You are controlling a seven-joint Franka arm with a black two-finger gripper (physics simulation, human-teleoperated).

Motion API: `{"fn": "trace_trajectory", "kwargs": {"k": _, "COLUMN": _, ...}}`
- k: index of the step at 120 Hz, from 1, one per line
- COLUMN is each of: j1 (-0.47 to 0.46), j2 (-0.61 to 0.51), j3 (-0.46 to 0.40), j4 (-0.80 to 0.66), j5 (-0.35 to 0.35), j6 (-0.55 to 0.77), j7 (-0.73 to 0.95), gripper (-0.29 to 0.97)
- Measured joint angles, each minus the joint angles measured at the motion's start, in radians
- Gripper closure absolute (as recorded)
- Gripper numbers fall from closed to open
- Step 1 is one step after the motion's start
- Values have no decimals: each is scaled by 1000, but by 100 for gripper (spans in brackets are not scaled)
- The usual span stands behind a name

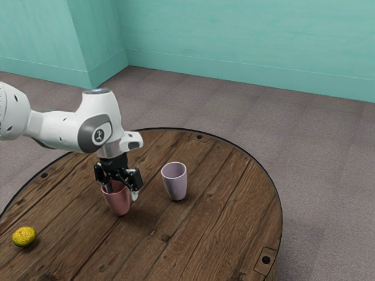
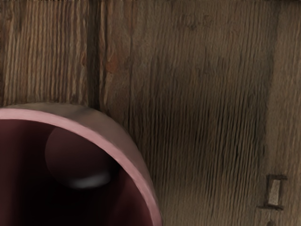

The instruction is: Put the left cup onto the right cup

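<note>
Gripper (image 1: pixel 120 187) is sitting at the rim of the pink cup (image 1: pixel 118 202), which is standing directly beneath it on the wooden table (image 1: pixel 222 234). Whether it is clamping the cup cannot be told. Lilac cup (image 1: pixel 174 180) is standing near the gripper, apart from the pink one. The pink cup is probably handling as light, rigid and smooth-walled; the rim is offering the best hold.
</note>
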Motion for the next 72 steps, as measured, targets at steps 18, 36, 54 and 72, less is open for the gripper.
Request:
{"fn": "trace_trajectory", "kwargs": {"k": 18, "j1": 1, "j2": 3, "j3": 2, "j4": 6, "j5": 30, "j6": 27, "j7": -8, "gripper": 36}}
{"fn": "trace_trajectory", "kwargs": {"k": 36, "j1": 2, "j2": 1, "j3": 10, "j4": 12, "j5": 47, "j6": 34, "j7": -13, "gripper": 61}}
{"fn": "trace_trajectory", "kwargs": {"k": 54, "j1": 2, "j2": 1, "j3": 11, "j4": 12, "j5": 53, "j6": 37, "j7": -20, "gripper": 71}}
{"fn": "trace_trajectory", "kwargs": {"k": 72, "j1": -1, "j2": -6, "j3": 10, "j4": 12, "j5": 55, "j6": 38, "j7": -31, "gripper": 75}}
